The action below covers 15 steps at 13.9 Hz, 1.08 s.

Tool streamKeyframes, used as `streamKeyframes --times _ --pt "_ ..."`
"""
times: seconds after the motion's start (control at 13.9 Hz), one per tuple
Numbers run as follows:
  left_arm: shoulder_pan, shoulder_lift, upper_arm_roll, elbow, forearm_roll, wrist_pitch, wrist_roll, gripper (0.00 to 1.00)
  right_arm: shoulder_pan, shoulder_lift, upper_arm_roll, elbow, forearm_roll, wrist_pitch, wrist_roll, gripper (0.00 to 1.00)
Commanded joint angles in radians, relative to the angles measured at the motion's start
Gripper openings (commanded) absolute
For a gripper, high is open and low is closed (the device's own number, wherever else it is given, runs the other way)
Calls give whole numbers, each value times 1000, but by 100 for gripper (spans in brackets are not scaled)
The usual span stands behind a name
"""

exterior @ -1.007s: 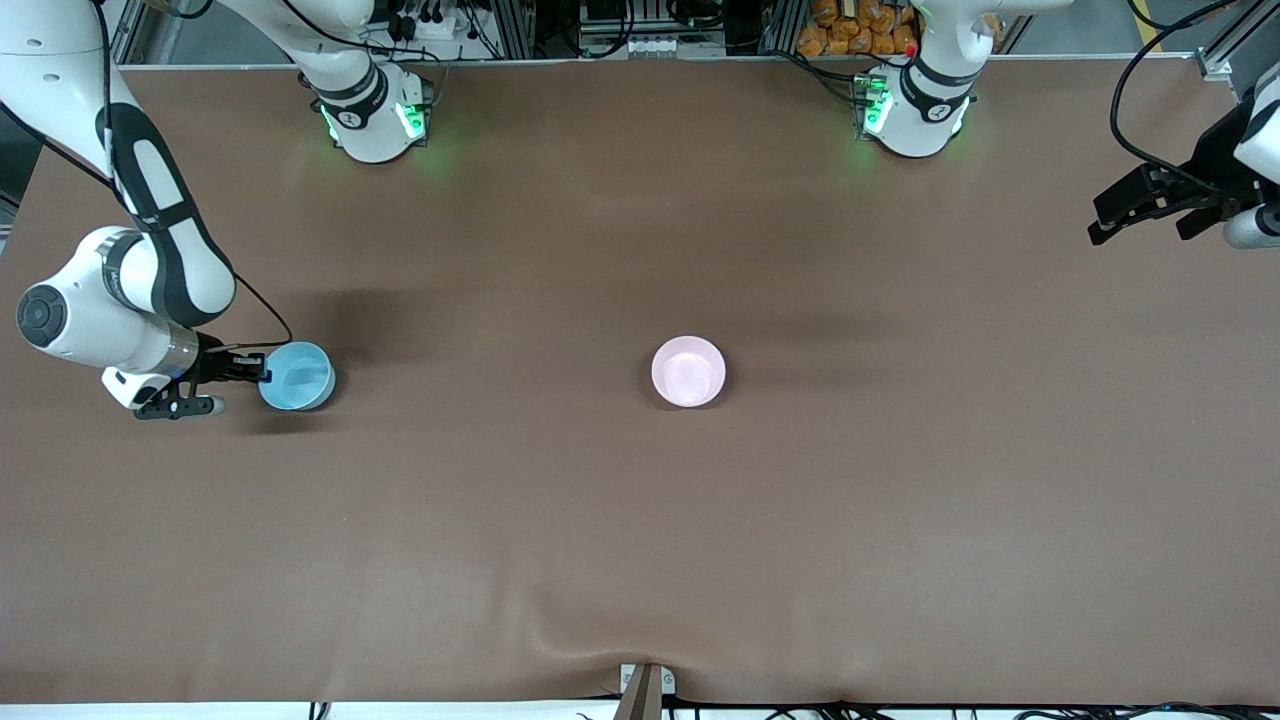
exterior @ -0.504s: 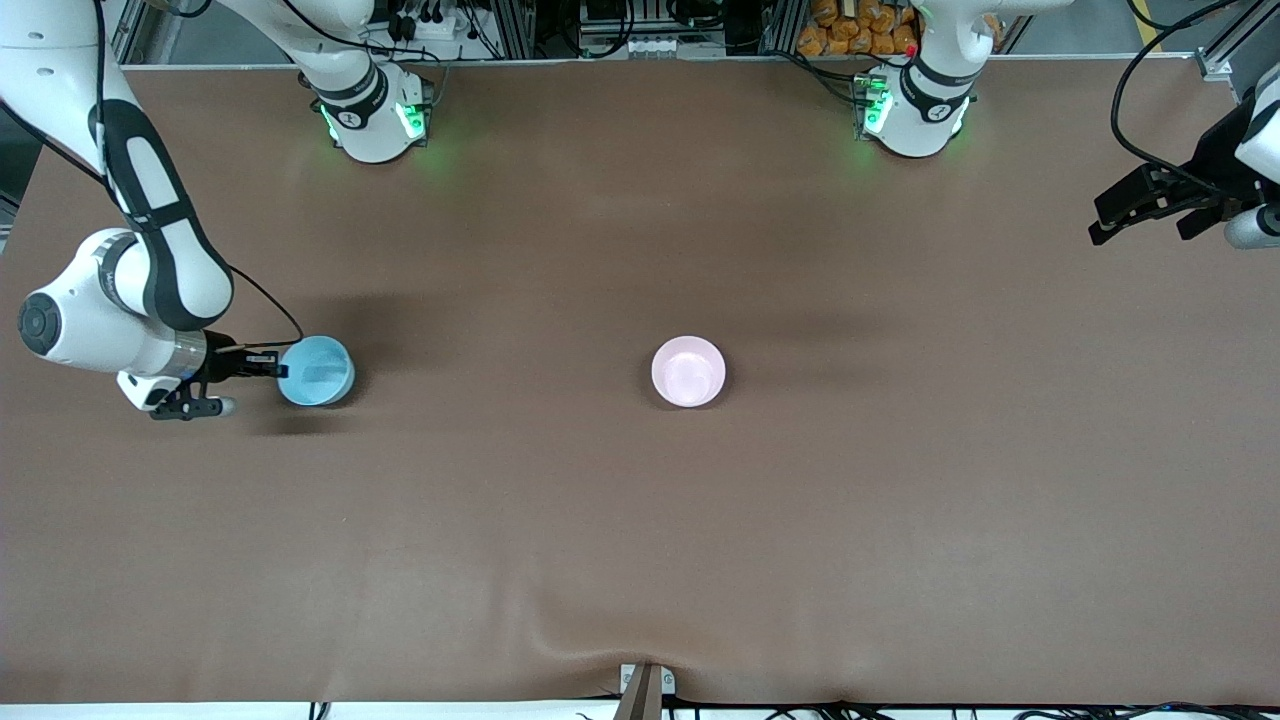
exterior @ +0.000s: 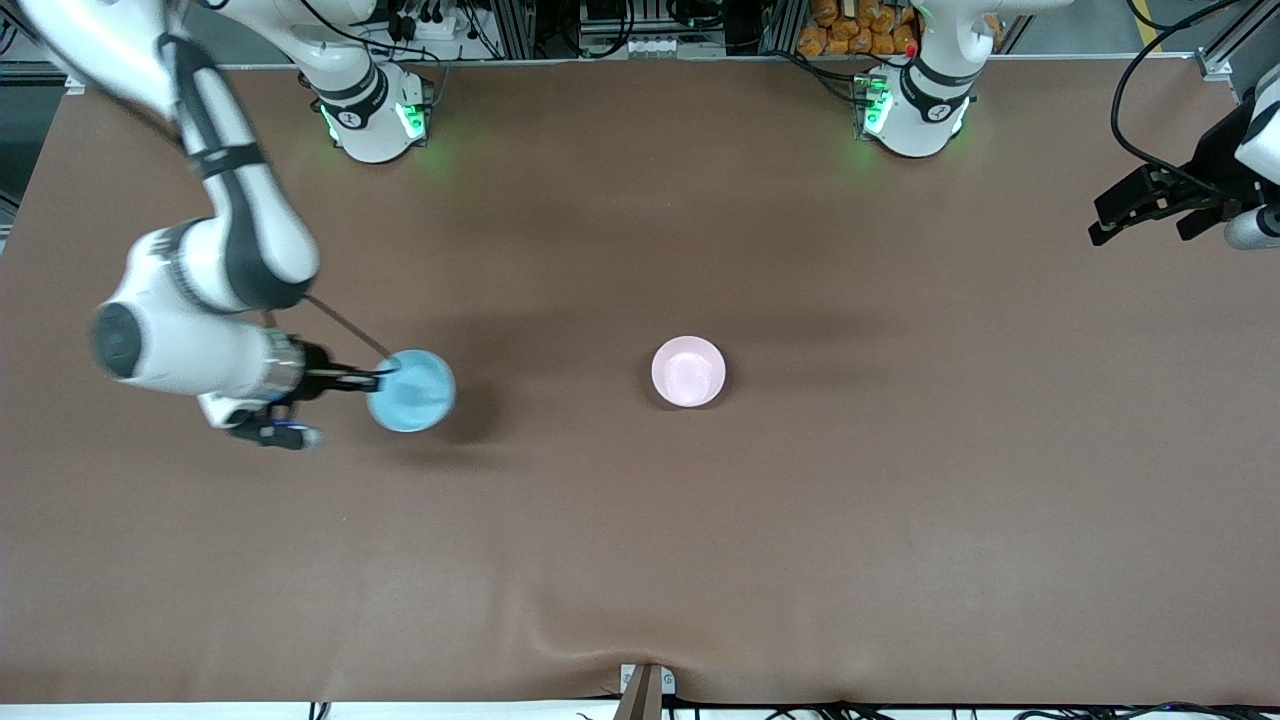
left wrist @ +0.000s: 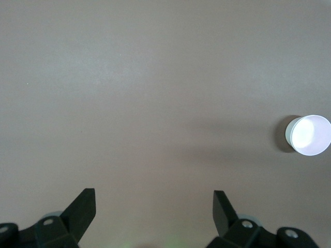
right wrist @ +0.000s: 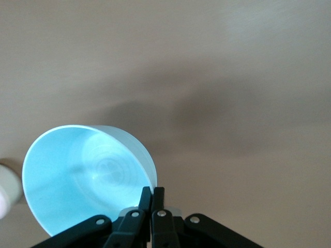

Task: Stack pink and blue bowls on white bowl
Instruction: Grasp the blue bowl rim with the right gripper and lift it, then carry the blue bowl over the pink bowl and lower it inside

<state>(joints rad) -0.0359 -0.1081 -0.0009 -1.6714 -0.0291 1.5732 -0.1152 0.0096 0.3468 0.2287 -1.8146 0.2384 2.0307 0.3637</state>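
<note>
My right gripper (exterior: 380, 378) is shut on the rim of the light blue bowl (exterior: 412, 391) and holds it tilted in the air, over the table toward the right arm's end. In the right wrist view the fingertips (right wrist: 146, 195) pinch the blue bowl's wall (right wrist: 83, 175). The pink bowl (exterior: 688, 371) stands upright at the table's middle and also shows in the left wrist view as the pink bowl (left wrist: 309, 135). The white bowl does not show apart from it. My left gripper (exterior: 1140, 222) waits open and empty over the left arm's end of the table; it shows as the left gripper (left wrist: 154, 195).
The brown table cover (exterior: 640, 540) has a wrinkle near the front edge, by a small metal bracket (exterior: 645, 685). The right arm's base (exterior: 372, 110) and the left arm's base (exterior: 915, 110) stand at the back, with cables and shelving past the table's edge.
The right arm has carried the blue bowl toward the pink bowl and raised it; its shadow now lies apart from it. The left arm has not moved.
</note>
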Motion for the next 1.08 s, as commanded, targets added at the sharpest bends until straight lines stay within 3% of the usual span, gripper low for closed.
streamKeyframes --times 0.0,0.14,0.43,0.58,0.86,1.01 --pt "4 2 2 -1 -15 17 26 100 81 9 35 72 38 -12 200 0" --pt "4 2 5 -1 -15 18 32 100 177 44 40 125 42 9 352 0" --pt "4 2 10 -1 -15 19 34 100 400 158 37 158 24 230 642 0" --pt "4 4 10 -1 -15 24 34 100 444 208 35 178 -2 296 716 0" --pt "5 7 10 -1 -17 24 34 100 515 342 35 305 -190 296 917 0" --pt "5 7 10 -1 -15 24 34 100 506 345 35 305 -209 290 916 0"
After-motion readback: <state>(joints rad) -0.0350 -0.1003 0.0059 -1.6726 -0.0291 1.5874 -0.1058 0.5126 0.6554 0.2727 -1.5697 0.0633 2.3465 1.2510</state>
